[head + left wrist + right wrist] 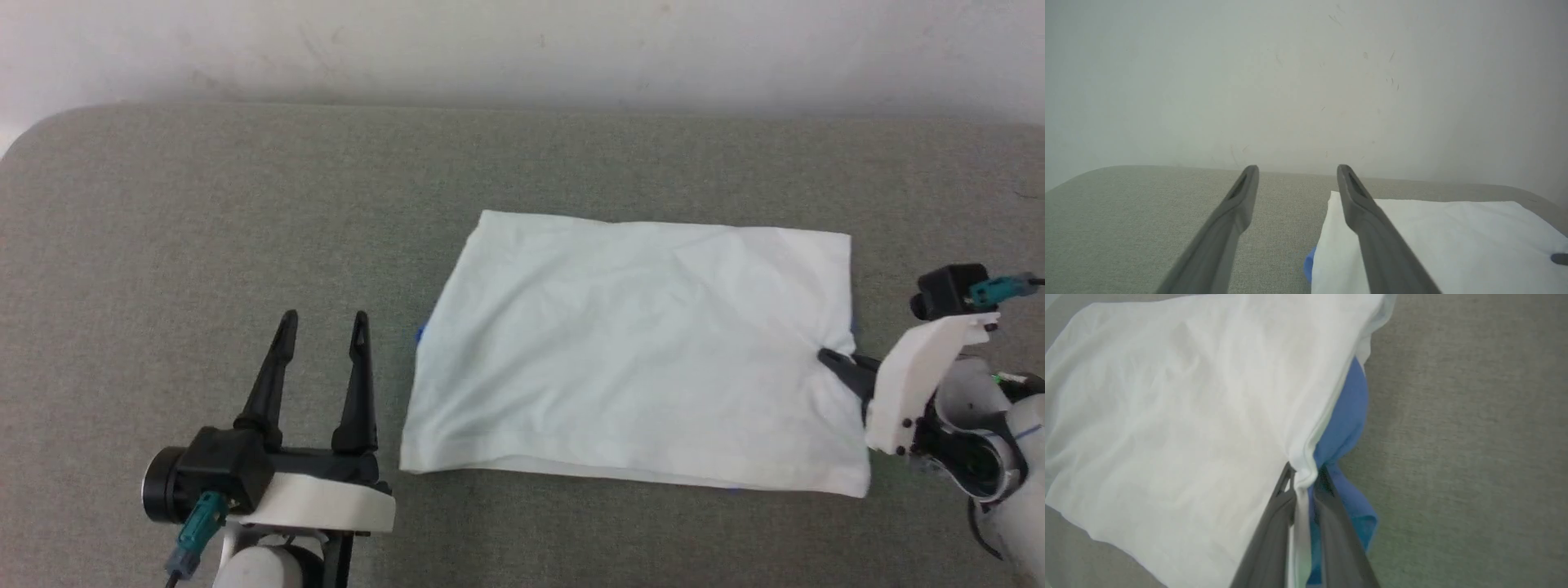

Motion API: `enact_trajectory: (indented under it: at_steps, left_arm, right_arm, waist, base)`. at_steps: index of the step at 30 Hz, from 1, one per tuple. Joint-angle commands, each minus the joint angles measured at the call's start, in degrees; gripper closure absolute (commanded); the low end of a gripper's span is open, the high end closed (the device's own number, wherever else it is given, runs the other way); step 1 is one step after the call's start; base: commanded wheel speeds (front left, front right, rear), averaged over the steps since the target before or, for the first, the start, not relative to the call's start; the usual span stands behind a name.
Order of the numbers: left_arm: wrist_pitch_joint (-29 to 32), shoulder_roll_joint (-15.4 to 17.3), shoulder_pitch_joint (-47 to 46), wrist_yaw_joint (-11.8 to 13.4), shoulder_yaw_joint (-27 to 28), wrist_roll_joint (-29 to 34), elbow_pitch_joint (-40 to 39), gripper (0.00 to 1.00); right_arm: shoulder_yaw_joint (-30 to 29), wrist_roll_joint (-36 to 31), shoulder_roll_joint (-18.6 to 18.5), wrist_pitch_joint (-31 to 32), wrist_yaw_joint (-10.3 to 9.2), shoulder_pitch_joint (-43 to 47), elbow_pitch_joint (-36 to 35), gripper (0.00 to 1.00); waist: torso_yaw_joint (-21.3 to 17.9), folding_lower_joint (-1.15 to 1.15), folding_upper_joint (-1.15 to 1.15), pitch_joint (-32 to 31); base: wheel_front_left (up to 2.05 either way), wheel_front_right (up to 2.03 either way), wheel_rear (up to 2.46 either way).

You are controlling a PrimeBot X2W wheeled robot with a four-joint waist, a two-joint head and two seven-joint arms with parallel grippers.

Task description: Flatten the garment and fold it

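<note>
White garment (629, 351) | folded rectangle | wrinkled | blue edges showing

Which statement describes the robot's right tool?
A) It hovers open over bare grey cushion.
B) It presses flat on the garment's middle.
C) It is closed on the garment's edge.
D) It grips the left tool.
C: the right wrist view shows the right tool pinching the edge of the garment, white and blue cloth bunched in its grip.

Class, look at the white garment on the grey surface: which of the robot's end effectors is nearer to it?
Right. The right end effector is clamped on the right edge of the garment; the left end effector stands open beside its left edge, apart.
</note>
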Motion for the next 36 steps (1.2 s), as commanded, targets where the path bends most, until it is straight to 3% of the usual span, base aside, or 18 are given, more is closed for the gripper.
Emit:
enact_trajectory:
  at_steps: [1,8,13,22,28,31,32,33,34,36]
  left_arm:
    - [-0.3,-0.2,0.8,-0.5,0.4,0.3,0.0,0.0]
    - [-0.3,-0.4,1.2,-1.0,0.5,0.6,0.4,0.0]
    - [-0.3,-0.5,1.2,-1.3,0.7,0.9,0.9,0.0]
    - [-0.3,-0.6,1.0,-1.7,0.8,1.2,1.0,0.0]
    - [-0.3,-1.1,-0.7,-2.4,-0.4,1.3,1.5,0.0]
    - [-0.3,-1.3,-1.8,-2.7,-1.1,1.4,2.0,0.0]
    - [-0.3,-1.4,-2.1,-2.8,-1.2,1.4,2.2,0.0]
    - [-0.3,-1.5,-2.4,-2.8,-1.3,1.3,2.3,0.0]
    - [-0.3,-1.6,-2.6,-2.9,-1.4,1.3,2.4,0.0]
    - [-0.3,-1.8,-2.9,-2.9,-1.5,1.3,2.6,0.0]
  right_arm:
    - [-1.2,0.0,-1.9,-1.1,-0.04,1.4,-0.1,1.0]
    - [-4.7,-2.3,-6.3,-3.4,-0.04,2.7,1.0,1.0]
    - [-5.4,-2.6,-4.9,-2.7,-0.04,1.0,-0.9,1.0]
    - [1.5,-0.2,6.1,2.9,-0.04,-3.7,-9.3,1.0]
    - [4.9,3.4,16.3,0.5,-0.04,-7.0,-5.7,1.0]
    - [6.5,3.9,18.9,-2.0,-0.04,-8.5,-1.8,1.0]
    - [6.9,4.0,19.4,-3.2,-0.04,-9.0,-0.4,0.93]
    - [7.5,3.8,19.8,-4.3,-0.04,-9.5,1.1,0.55]
    - [8.2,3.6,20.1,-5.2,-0.04,-10.0,2.5,0.0]
    - [9.7,2.8,20.4,-7.6,-0.04,-11.0,4.2,0.0]
  waist:
    - [-1.0,0.0,0.0,-1.0]
    - [-1.6,0.0,0.0,-1.7]
    - [-1.7,0.0,0.0,-2.2]
    - [-1.0,0.0,0.0,-2.2]
    - [0.8,0.0,0.0,-0.9]
    - [2.0,0.0,0.0,-0.1]
    - [2.3,0.0,0.0,0.1]
    - [2.6,0.0,0.0,0.4]
    - [2.9,0.0,0.0,0.6]
    - [3.3,0.0,0.0,0.9]
  base:
    - [0.0,0.0,0.0]
    - [0.0,0.0,0.0]
    - [0.0,0.0,0.0]
    - [0.0,0.0,0.0]
    - [0.0,0.0,0.0]
    - [0.0,0.0,0.0]
    - [0.0,0.0,0.0]
    - [0.0,0.0,0.0]
    - [0.0,0.0,0.0]
    - [0.0,0.0,0.0]
